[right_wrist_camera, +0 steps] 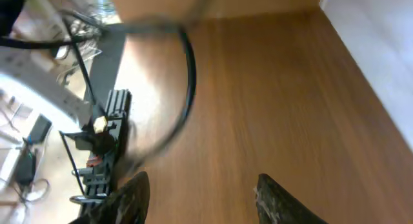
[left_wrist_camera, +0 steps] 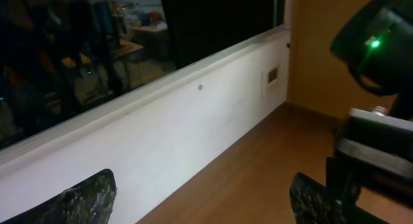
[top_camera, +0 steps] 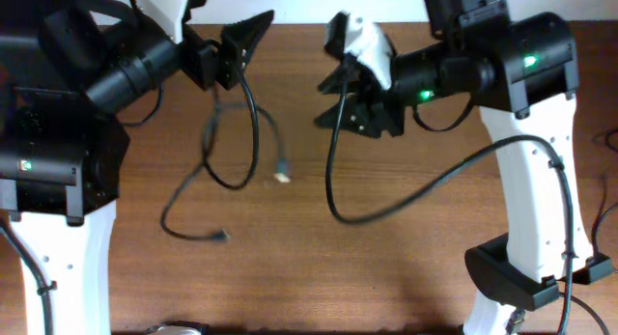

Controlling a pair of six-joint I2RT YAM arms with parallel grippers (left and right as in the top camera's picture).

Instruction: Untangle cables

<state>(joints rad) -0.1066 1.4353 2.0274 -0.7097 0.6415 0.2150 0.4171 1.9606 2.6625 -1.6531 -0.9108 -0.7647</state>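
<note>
The left gripper (top_camera: 249, 51) is open wide. In its own camera its two fingers (left_wrist_camera: 84, 199) sit far apart at the bottom corners. The right gripper (top_camera: 324, 104) is about half open, and its fingers (right_wrist_camera: 279, 199) hold nothing. The two grippers face each other over the far part of the table (top_camera: 406, 277).

The cables (top_camera: 254, 123) are thin and black. They hang in the air just below the left gripper, left of the middle. One strand goes up to the lower finger of the left gripper, but I cannot tell if it touches. The strands make a loose loop. One end has a light plug (top_camera: 282, 177) and hangs over the middle of the table. Another strand curls to the left and ends in a small dark plug (top_camera: 223, 237) on the near side.

A thicker black cord (top_camera: 333, 185) hangs from the right gripper in a big bend over the table. It goes on to the white post (top_camera: 521, 209) of the right arm. It looks blurry in the right wrist camera.

The table is brown wood. Beyond it are a white wall (left_wrist_camera: 193, 140), a dark window (left_wrist_camera: 77, 56) and a small wall plate (left_wrist_camera: 272, 75).
</note>
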